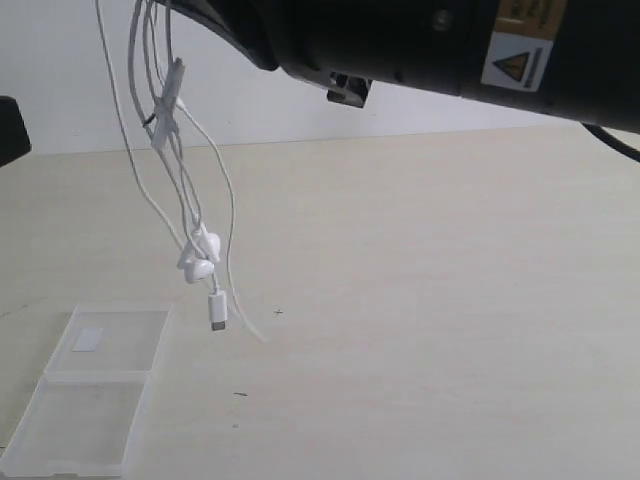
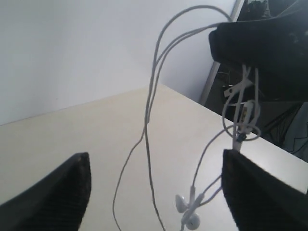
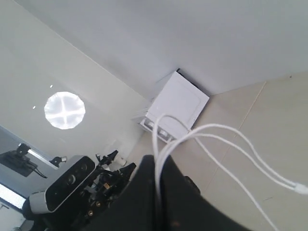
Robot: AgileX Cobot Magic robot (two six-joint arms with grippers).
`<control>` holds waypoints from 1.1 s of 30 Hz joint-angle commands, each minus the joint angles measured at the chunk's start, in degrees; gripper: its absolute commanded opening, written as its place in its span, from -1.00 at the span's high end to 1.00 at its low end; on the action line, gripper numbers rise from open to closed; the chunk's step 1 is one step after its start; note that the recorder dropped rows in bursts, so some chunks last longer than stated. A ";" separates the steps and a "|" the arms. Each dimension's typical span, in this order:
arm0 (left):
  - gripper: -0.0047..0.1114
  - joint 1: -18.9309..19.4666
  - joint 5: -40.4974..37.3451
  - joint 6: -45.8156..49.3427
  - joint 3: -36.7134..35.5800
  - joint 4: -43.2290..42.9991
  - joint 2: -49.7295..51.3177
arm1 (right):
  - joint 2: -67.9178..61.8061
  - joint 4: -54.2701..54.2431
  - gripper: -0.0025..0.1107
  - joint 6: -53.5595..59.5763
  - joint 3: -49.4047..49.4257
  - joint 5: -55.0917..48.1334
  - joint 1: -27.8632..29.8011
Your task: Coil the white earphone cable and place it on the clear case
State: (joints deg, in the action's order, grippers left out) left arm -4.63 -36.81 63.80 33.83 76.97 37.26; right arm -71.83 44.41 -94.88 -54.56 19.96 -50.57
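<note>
Currently one white earphone cable (image 1: 166, 118) is hanging in the air in several loose loops above the table (image 1: 430, 300). The right gripper (image 3: 156, 166) is clamping the upper strands between its closed fingers, and the whole cable is dangling from it. Two earbuds (image 1: 200, 256) are hanging together low in the bundle, with one plug (image 1: 217, 311) just below them. The left gripper (image 2: 154, 159) is holding nothing, its two fingers spread wide. One clear case (image 1: 60, 420) is lying open on the table, two halves flat, one label patch (image 1: 88, 340) in the farther half. No part of the cable is resting on it.
</note>
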 commanded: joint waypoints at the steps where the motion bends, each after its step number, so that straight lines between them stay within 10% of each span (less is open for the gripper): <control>1: -0.33 0.06 0.46 3.74 -0.21 5.09 -0.28 | 0.49 -2.33 0.96 0.87 -0.20 2.19 0.02; 33: -0.33 0.06 -9.44 9.52 -0.26 6.01 0.52 | 0.49 -1.87 0.96 2.24 -0.20 7.25 -0.10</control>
State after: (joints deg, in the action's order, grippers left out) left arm -4.63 -45.95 73.18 33.83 82.89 37.53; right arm -71.83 42.04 -93.55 -54.56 25.83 -50.57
